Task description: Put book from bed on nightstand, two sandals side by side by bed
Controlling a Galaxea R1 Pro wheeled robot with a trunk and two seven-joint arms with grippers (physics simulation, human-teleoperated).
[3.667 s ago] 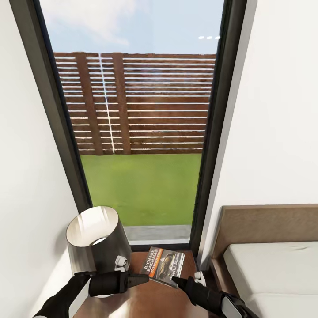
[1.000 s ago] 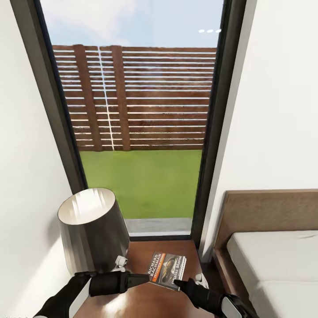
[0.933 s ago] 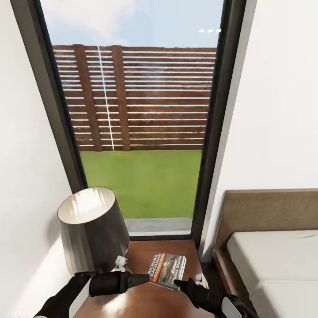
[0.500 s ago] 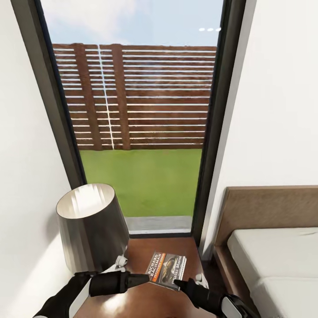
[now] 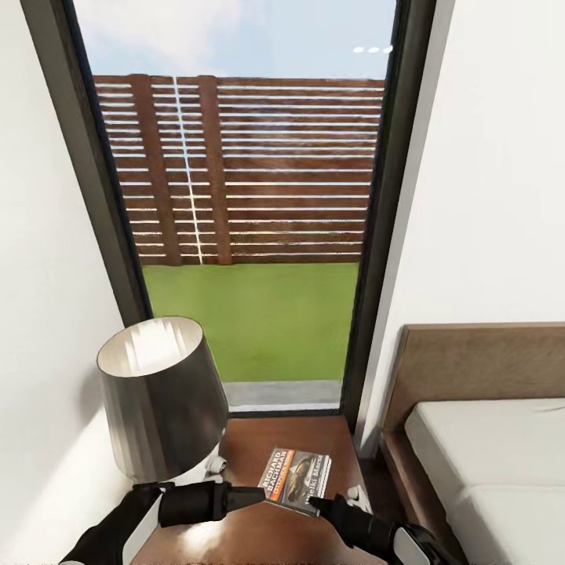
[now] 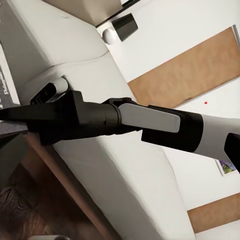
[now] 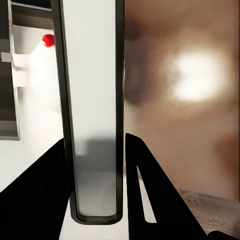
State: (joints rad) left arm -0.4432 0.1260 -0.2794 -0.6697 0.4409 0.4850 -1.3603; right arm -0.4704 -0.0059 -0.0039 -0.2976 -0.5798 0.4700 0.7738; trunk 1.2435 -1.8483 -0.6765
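Though thin and light, the book [image 5: 295, 479] is held up above the nightstand [image 5: 259, 447] in the right tool | stiff, slick cover, best pinched at an edge | lamp [image 5: 161, 400] beside it | left tool near book, right tool gripping it.

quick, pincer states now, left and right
left pincer: holding nothing, whether open or closed cannot be told
right pincer: closed on the near edge of the book
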